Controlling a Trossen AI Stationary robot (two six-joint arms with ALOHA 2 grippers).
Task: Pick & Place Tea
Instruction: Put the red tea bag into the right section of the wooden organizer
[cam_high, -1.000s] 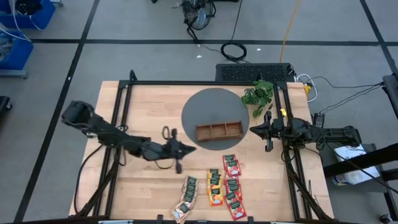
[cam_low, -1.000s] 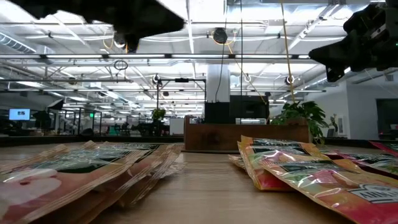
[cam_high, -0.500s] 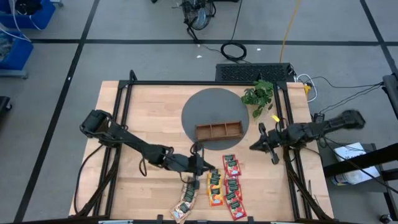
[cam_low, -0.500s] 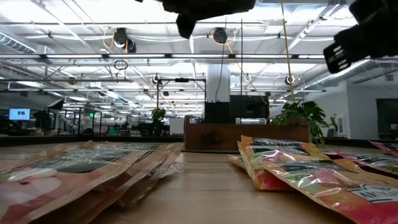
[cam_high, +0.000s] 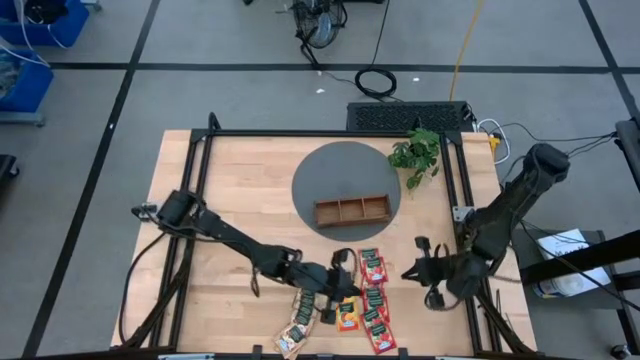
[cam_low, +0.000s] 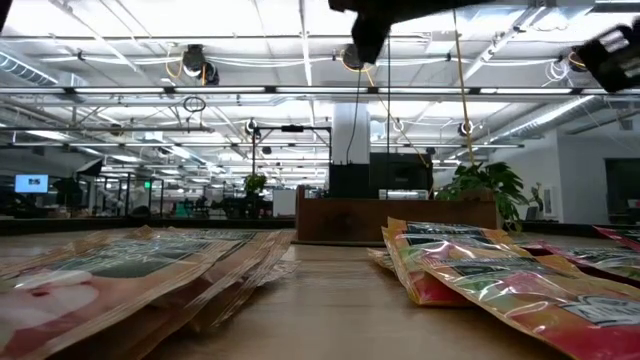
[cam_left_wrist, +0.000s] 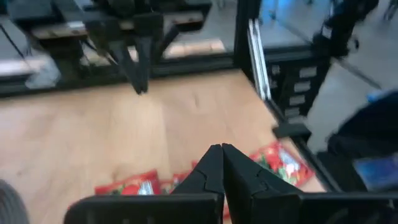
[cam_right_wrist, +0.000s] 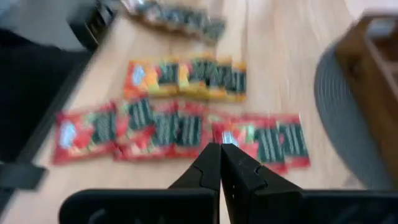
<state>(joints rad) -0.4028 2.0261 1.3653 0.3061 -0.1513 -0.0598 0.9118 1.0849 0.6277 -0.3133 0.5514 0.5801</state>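
Observation:
The tea packets lie flat in three columns near the table's front edge: beige-green (cam_high: 299, 320), orange-yellow (cam_high: 345, 301) and red (cam_high: 374, 300). They fill the foreground of the low view (cam_low: 470, 265). My left gripper (cam_high: 352, 286) is shut and empty. It hovers above the orange-yellow and red columns, pointing toward the table's right edge, and it also shows in its wrist view (cam_left_wrist: 221, 152). My right gripper (cam_high: 406, 272) is shut and empty, in the air just right of the red column. It points toward the packets (cam_right_wrist: 174, 127), and it also shows in its wrist view (cam_right_wrist: 219, 152).
A brown wooden three-compartment tray (cam_high: 352, 210) stands on a round grey mat (cam_high: 340, 170) at the table's middle far side. A green plant (cam_high: 415, 152) stands at the far right. Black frame rails (cam_high: 195, 200) run along the table's left and right sides.
My left gripper has swept from the table's left middle toward the right and near edges, ending over the packets. My right gripper has swung from beside the tray toward the near edge, ending just right of the red column. The packets have not moved.

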